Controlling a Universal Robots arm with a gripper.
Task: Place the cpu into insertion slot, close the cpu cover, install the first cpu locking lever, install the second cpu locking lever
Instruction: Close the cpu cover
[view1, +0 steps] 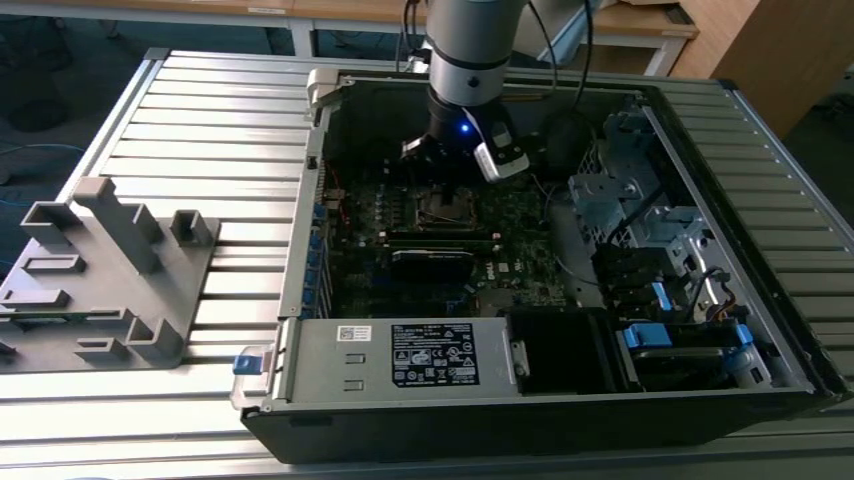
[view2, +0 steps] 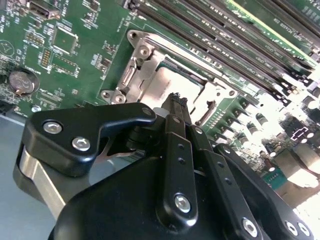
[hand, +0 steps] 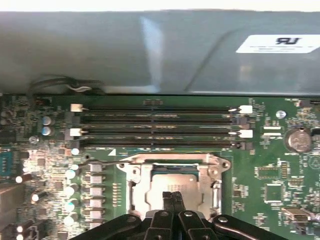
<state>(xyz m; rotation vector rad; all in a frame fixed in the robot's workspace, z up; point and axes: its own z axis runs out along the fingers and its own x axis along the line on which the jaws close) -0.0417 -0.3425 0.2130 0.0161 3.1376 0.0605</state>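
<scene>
Claw (hand: 173, 196) pinched narrow, holding nothing, tips just above the cpu (hand: 176, 181) seated in the insertion slot (view1: 447, 208), 6 o'clock of the claw in the exterior view, cpu cover (hand: 136, 186) looks down, so probably cover-closing step, needing a gentle straight press.

Chip (hand: 172, 181) sits in the socket (hand: 134, 192) on the board (hand: 280, 170), memory slots (hand: 160, 127) just beside, jaws directly over it.
</scene>
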